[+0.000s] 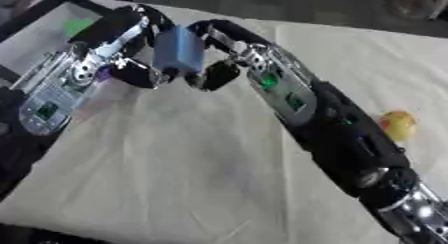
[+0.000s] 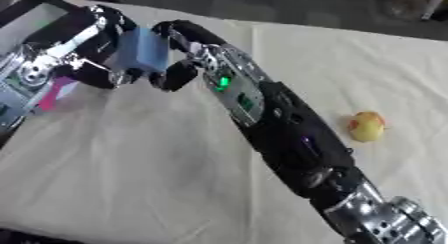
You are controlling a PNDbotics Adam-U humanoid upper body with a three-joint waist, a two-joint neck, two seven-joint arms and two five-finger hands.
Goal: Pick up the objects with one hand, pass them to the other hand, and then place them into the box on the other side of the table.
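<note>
Passing mid-air: my right hand (image 1: 229, 48) and left hand (image 1: 118, 43) both clasp the blue block (image 1: 179, 50); box (image 1: 39, 35) placement remains, fruit (image 1: 397, 125) waits near table's right edge.

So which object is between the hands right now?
The blue block, held between left hand and right hand; the yellow fruit lies untouched on the cloth.

No text, label, brand or number can be read anywhere.
</note>
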